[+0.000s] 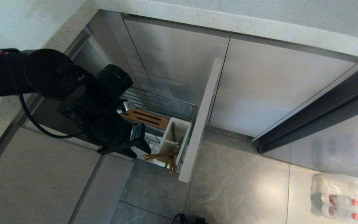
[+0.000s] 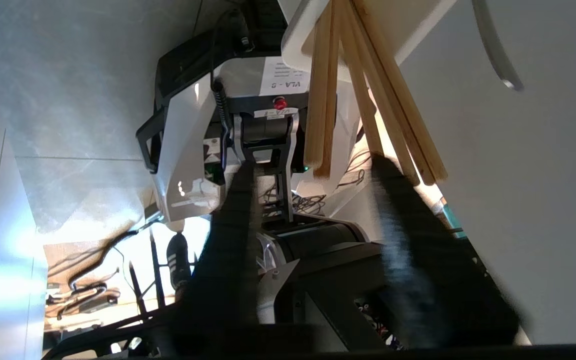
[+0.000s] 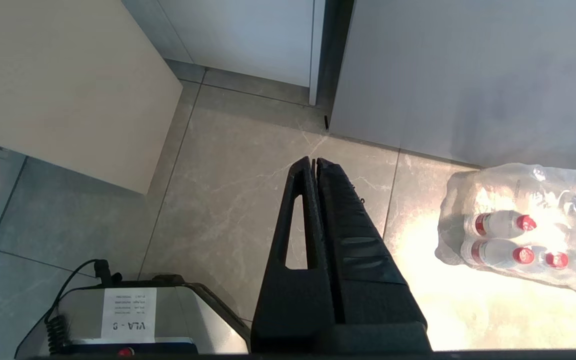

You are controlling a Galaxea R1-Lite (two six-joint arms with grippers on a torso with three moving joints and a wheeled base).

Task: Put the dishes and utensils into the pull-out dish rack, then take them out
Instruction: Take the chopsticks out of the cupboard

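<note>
The pull-out dish rack stands drawn out of the cabinet, with its brown wooden strip, white caddy and beige front panel. Light-brown chopsticks lean out of the caddy's near end. My left gripper hangs just left of them. In the left wrist view the chopsticks hang down from the caddy towards my left gripper, whose fingers stand apart and grip nothing. My right gripper is shut over the floor. The dishes are out of view.
A shrink-wrapped pack of water bottles lies on the floor tiles at the right. Grey cabinet doors sit under the speckled countertop. My own base is below the right arm. A shoe shows beside the base.
</note>
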